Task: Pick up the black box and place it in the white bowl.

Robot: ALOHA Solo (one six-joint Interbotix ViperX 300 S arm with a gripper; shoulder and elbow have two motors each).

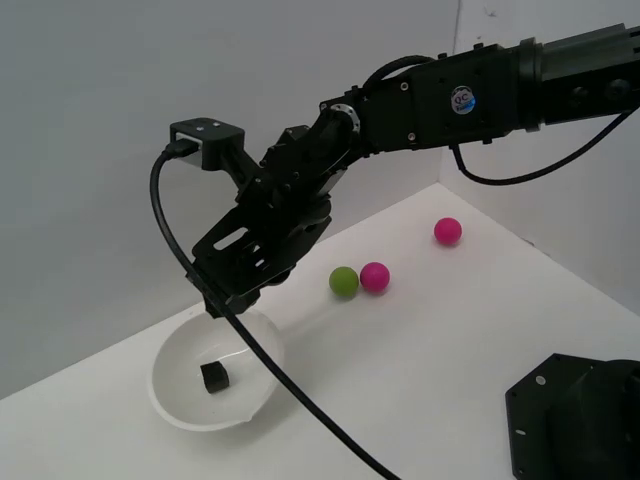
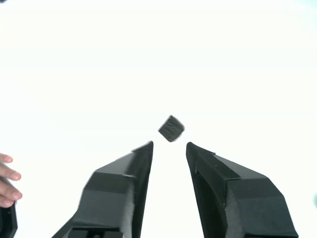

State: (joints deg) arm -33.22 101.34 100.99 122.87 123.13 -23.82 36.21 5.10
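In the exterior view, the white bowl (image 1: 180,395) stands on the white bench (image 1: 430,370) at the view's left. The black box (image 1: 214,377) lies inside it, on the bowl floor, clear of the walls. The box is a cube with no long axis; one corner is turned toward the camera. In the wrist view the box (image 2: 171,128) sits rotated, corner toward the pincer, on the washed-out white bowl interior (image 2: 158,59).

Above the bowl's far rim hangs the pincer (image 1: 222,307), tips pointing down and toward the view's left. In the wrist view the pincer (image 2: 169,145) has its fingers (image 2: 124,183) spread apart with nothing between them; the box lies just beyond the tips, not touched. A black cable (image 1: 260,355) runs from the wrist camera down across the bowl's near side.

Further right on the bench, a green ball (image 1: 343,281) touches a pink ball (image 1: 374,276); a second pink ball (image 1: 447,231) lies well apart from them. A black base block (image 1: 580,420) occupies the lower right corner. Fingertips of a human hand (image 2: 7,183) show at the wrist view's edge.
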